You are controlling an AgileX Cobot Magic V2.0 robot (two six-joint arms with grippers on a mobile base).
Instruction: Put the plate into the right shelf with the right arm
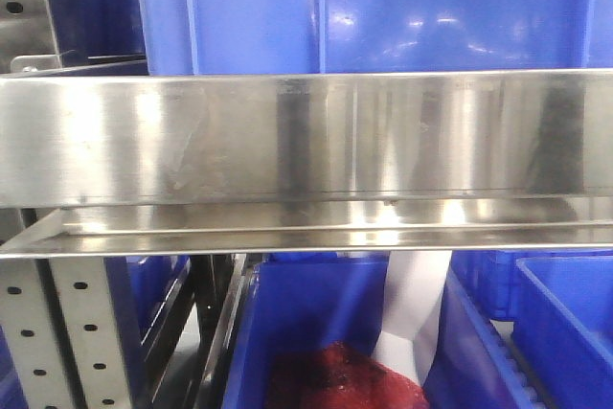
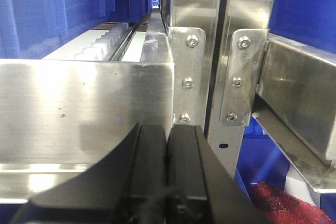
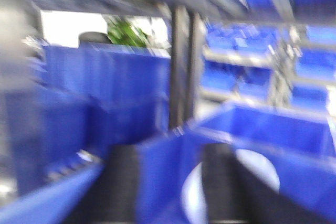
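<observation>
The right wrist view is heavily blurred. My right gripper (image 3: 170, 182) is open, with two dark fingers (image 3: 123, 182) only partly apart. The pale plate (image 3: 260, 166) lies inside a blue bin (image 3: 294, 129). It shows on both sides of the right finger, which hides its middle. I cannot tell whether the finger touches it. The stainless-steel shelf fills the front view as a broad shiny rail (image 1: 306, 141). It also shows in the left wrist view (image 2: 84, 108) with perforated posts (image 2: 191, 51). My left gripper (image 2: 167, 135) is shut and empty, close in front of that rail.
Blue bins sit above the rail (image 1: 364, 7) and below it (image 1: 316, 323). One lower bin holds a red mesh bundle (image 1: 335, 380), also seen at lower right in the left wrist view (image 2: 283, 203). A dark upright post (image 3: 181, 66) and more blue bins (image 3: 236, 72) stand ahead of the right gripper.
</observation>
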